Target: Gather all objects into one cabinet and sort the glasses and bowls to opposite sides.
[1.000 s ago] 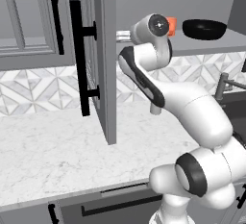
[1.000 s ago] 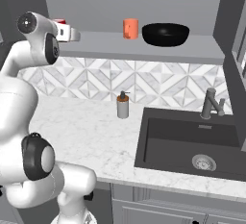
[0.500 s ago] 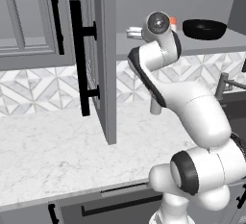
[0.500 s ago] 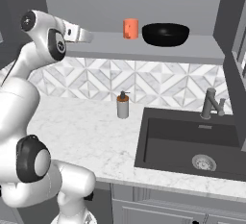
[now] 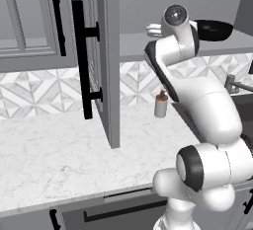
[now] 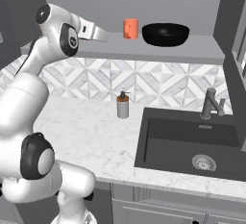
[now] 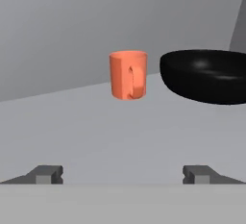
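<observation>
While we are holding our gripper [image 7: 122, 174] above the cabinet shelf [image 6: 158, 52] with its fingers spread wide and nothing between them, we are seeing the orange cup [image 7: 128, 74] standing straight ahead of the hand, beyond the fingertips and apart from them. The black bowl [image 7: 207, 75] is sitting just beside the cup, off toward the hand's right finger. We are judging that these two are already gathered on the shelf, though they are standing close together rather than at opposite ends. We are not finding the other mugs or the red bowl from here, so we are judging that some of the gathering and sorting is still ahead.
</observation>
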Available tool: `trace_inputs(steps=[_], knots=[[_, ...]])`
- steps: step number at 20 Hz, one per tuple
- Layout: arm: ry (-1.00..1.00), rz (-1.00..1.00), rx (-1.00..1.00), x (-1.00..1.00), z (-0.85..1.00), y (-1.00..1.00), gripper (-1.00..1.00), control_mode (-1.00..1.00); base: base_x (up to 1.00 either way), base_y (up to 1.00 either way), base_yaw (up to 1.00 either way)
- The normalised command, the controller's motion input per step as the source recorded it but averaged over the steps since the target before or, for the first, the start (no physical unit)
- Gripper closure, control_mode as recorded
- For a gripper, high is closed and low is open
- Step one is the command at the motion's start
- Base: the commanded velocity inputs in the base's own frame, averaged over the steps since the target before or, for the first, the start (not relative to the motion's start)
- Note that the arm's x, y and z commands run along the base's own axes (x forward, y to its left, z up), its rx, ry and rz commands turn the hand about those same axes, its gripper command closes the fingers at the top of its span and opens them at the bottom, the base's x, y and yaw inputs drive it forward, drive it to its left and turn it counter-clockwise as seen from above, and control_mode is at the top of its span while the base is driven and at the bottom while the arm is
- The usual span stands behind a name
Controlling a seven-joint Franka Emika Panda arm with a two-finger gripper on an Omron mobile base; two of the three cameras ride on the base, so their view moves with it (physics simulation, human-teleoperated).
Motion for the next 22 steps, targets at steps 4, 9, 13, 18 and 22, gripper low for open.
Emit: trace_inputs(steps=[4, 9, 13, 18, 22], knots=[[0.07, 0.00, 0.02, 0.00, 0.00, -0.51, -1.00, -1.00, 0.00, 0.00, 0.00], [0.03, 0.00, 0.02, 0.10, 0.00, -0.32, -1.00, -1.00, 0.00, 0.00, 0.00], [0.00, 0.00, 0.00, 0.27, 0.00, -0.24, -1.00, -1.00, 0.00, 0.00, 0.00], [0.00, 0.00, 0.00, 0.24, 0.00, -0.02, -1.00, -1.00, 0.00, 0.00, 0.00], [0.00, 0.00, 0.00, 0.18, -0.01, 0.00, -1.00, -1.00, 0.00, 0.00, 0.00]])
